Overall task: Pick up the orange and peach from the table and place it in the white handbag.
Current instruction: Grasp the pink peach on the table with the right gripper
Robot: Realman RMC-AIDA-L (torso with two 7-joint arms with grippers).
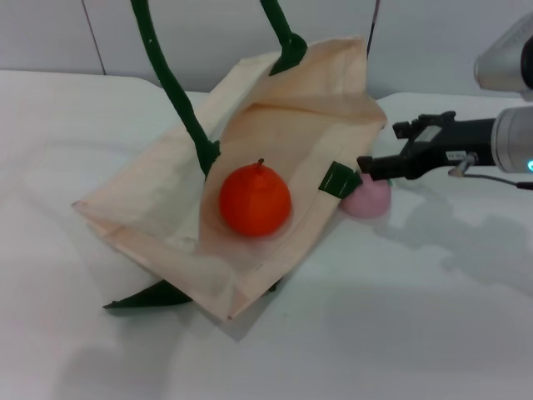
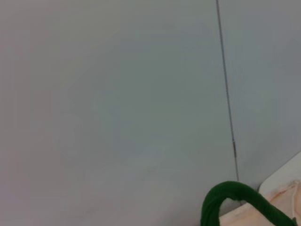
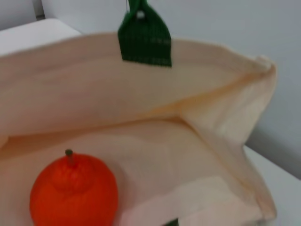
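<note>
A white table (image 1: 391, 333) fills the view, with a pale grey panelled wall (image 2: 117, 94) behind it, and the white handbag (image 1: 158, 208) lies on its side in the middle, its mouth lifted open by the green handle (image 1: 171, 79) that rises out of the top of the head view. The left wrist view catches only the wall and a loop of that handle, so I judge the left gripper is holding the strap up, with its fingers closed on it. The orange (image 1: 255, 199) already sits inside the bag, resting on the lower cloth just within the opening. The peach (image 1: 366, 198) is still on the table, just outside the bag's rim beside a green tab (image 1: 337, 180). The right gripper (image 1: 371, 167) reaches in from the right, directly over the peach, its fingers open and apparently empty, though the tips are too dark to be certain. The risks from here: the peach is round and could roll off if pinched off-centre, the fingers could snag the tab or rim and drag the bag, and jostling the tilted cloth could send the orange rolling back out
</note>
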